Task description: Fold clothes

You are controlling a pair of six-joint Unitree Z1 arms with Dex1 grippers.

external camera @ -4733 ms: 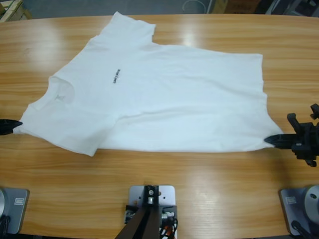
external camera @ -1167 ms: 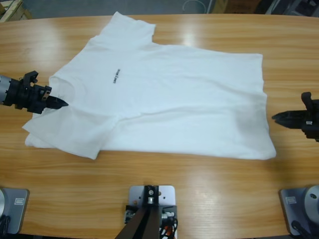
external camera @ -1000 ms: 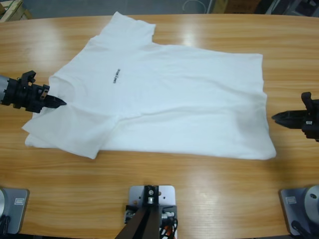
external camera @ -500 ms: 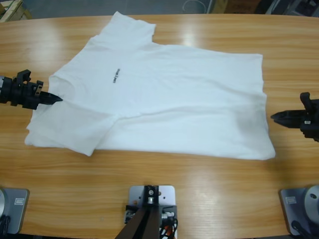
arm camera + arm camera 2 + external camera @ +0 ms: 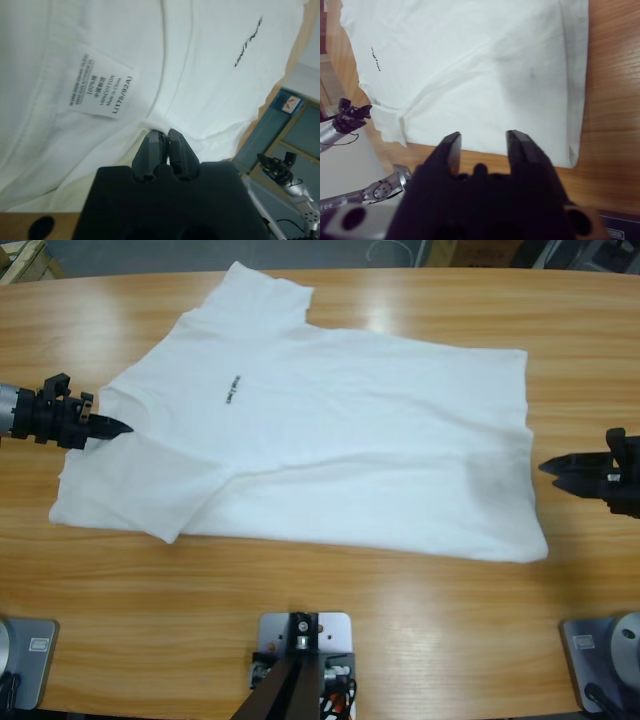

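The T-shirt [image 5: 330, 430] collar is being pinched by the left gripper [image 5: 112, 427], right gripper [image 5: 548, 466] hanging open, so it probably wants lifting slowly.

The long wooden surface [image 5: 330, 610] carried one thing: the white T-shirt [image 5: 330, 440], spread nearly flat across its middle, collar toward the left end, hem toward the right, one sleeve reaching the far edge. Bare wood showed all around it.
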